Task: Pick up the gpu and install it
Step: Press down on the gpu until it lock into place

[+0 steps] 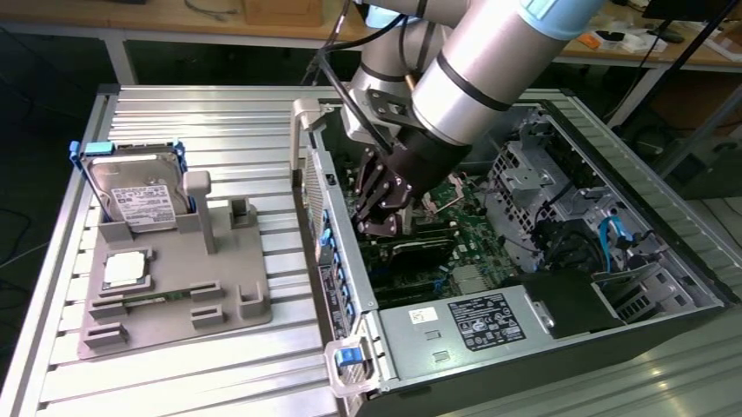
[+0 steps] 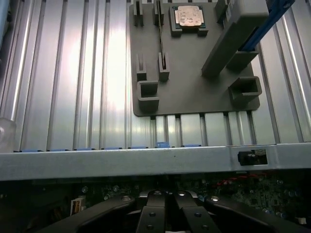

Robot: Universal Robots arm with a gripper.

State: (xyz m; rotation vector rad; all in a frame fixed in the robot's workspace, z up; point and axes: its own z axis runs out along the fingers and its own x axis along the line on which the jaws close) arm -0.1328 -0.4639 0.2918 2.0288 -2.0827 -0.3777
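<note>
We see the open computer case [image 1: 510, 261] lying on the ribbed aluminium table [image 1: 208, 113], its near side wall [image 2: 146, 162] running as a grey rail between the table and the motherboard [image 1: 464, 239]. Inside, the room is tight: the drive cage [image 1: 545, 187] stands toward the exterior view's right of the arm, the power supply [image 1: 481, 326] closes off the near end, and the side wall hems in the exterior view's left.

The arm slants down from the top of the exterior view into the case, and the gripper [image 1: 383, 228] [image 2: 165, 213] points down at the board, close beside the side wall. Its fingers [image 2: 150, 216] look drawn nearly together in the wrist view. A dark, long card, seemingly the gpu [image 1: 418, 248], lies just under the fingertips on the board; the jaws do not grip it, and we cannot tell whether it is seated.

Outside the case, the grey fixture tray [image 1: 174, 295] carries the hard drive [image 1: 139, 195] in its blue frame and the processor chip [image 2: 188, 15]; the drive's frame is cut off in the wrist view.
</note>
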